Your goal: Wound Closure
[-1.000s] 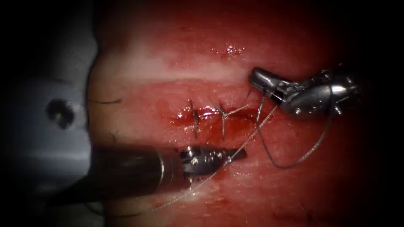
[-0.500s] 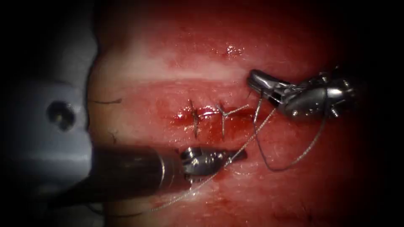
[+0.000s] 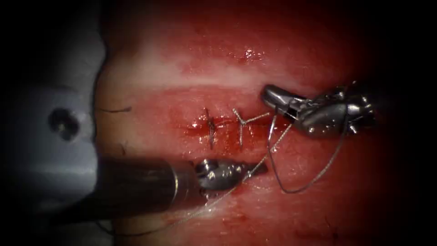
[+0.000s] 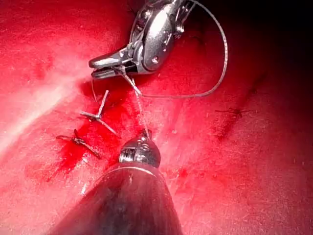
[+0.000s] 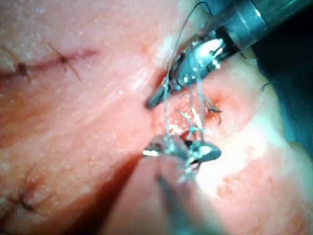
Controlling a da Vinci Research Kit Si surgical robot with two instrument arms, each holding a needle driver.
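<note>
The cut (image 3: 227, 125) in the tissue (image 3: 182, 73) carries two tied stitches (image 3: 225, 127); its right end near my right tool is not yet closed. I see no needle. My left tool (image 3: 246, 169), below the cut, has its jaws closed on the thread (image 3: 268, 152). My right tool (image 3: 277, 98) clamps the same thread, which trails (image 3: 309, 182) toward the tissue's left edge.

We are looking at a grey plate (image 3: 54, 150) lying at the left of the endoscope view, with a round hole (image 3: 62, 120) showing in it. Darkness is closing in around the edges, and the light is falling brightest toward the middle.
</note>
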